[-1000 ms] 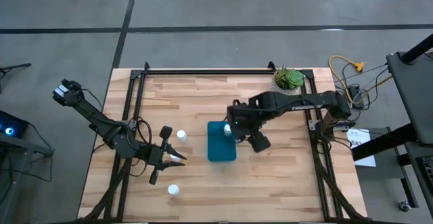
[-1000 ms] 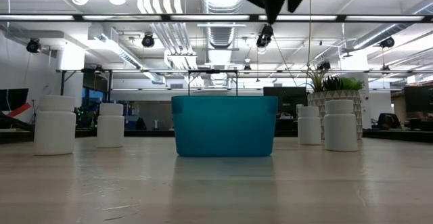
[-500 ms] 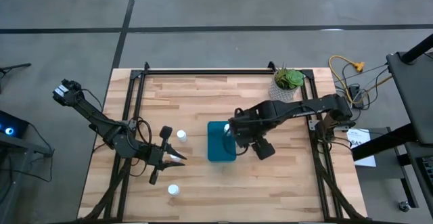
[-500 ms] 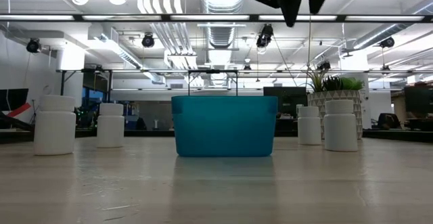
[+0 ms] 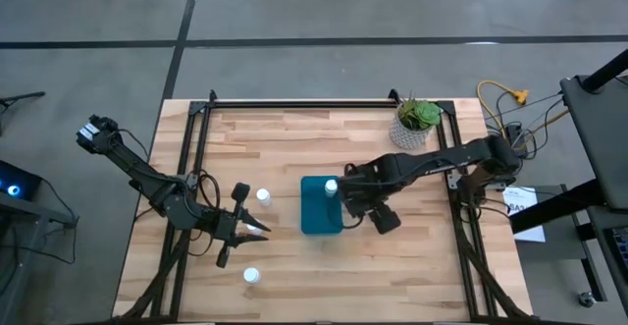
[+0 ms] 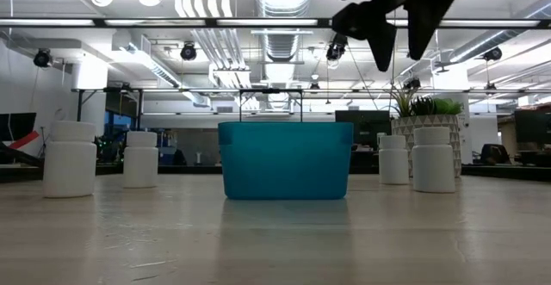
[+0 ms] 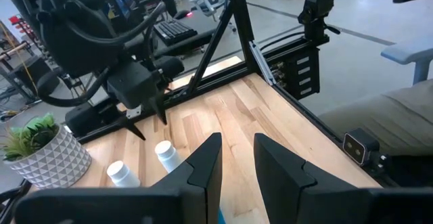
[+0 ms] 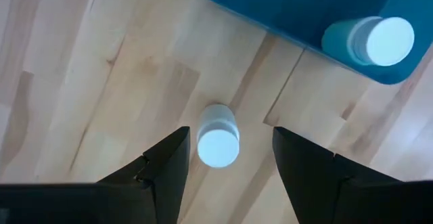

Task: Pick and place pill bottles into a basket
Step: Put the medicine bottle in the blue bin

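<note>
The teal basket (image 5: 320,212) stands mid-table, with one white pill bottle (image 5: 332,186) inside it near its far right corner; this bottle also shows in the right wrist view (image 8: 379,40). My right gripper (image 8: 230,141) is open and hangs above the table just right of the basket. Its fingers stand on either side of an upright pill bottle (image 8: 218,143) below them, touching nothing. The low view shows two bottles (image 6: 433,159) right of the basket. My left gripper (image 5: 253,229) is open and empty, left of the basket. Three more bottles (image 5: 263,196) (image 5: 251,276) stand near it.
A white patterned pot with a green plant (image 5: 416,121) stands at the far right corner. Black frame rails (image 5: 294,102) run along the table's edges. Bare wood lies near the front edge (image 5: 392,276).
My right gripper has moved from over the basket's far right corner toward the table's right and near edges, and has come lower; its fingers now stand over a bottle on the table. The bottle in the basket is uncovered. My left arm has kept still.
</note>
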`<action>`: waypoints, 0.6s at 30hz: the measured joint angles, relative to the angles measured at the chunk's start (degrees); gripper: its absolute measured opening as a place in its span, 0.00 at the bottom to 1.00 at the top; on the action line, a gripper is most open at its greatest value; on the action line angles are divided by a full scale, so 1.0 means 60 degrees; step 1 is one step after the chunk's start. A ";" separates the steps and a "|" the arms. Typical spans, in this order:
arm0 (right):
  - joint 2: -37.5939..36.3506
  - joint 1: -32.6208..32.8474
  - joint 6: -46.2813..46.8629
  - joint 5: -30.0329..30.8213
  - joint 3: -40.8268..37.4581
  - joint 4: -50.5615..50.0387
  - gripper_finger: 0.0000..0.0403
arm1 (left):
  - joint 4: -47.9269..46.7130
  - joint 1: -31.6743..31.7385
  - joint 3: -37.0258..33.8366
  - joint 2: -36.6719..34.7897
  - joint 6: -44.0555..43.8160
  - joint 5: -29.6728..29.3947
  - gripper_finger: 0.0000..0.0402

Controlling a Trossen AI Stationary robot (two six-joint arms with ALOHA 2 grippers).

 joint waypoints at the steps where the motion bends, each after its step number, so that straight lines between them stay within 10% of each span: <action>1: -0.0166 0.0000 0.0011 -0.0002 -0.0258 0.0214 0.50 | -0.0001 -0.0003 0.0000 0.0000 0.0000 0.0000 0.17; 18: -0.1645 -0.0058 0.0257 0.0280 -0.3720 0.2894 0.50 | 0.0033 0.0000 0.0000 0.0044 0.0007 0.0000 0.17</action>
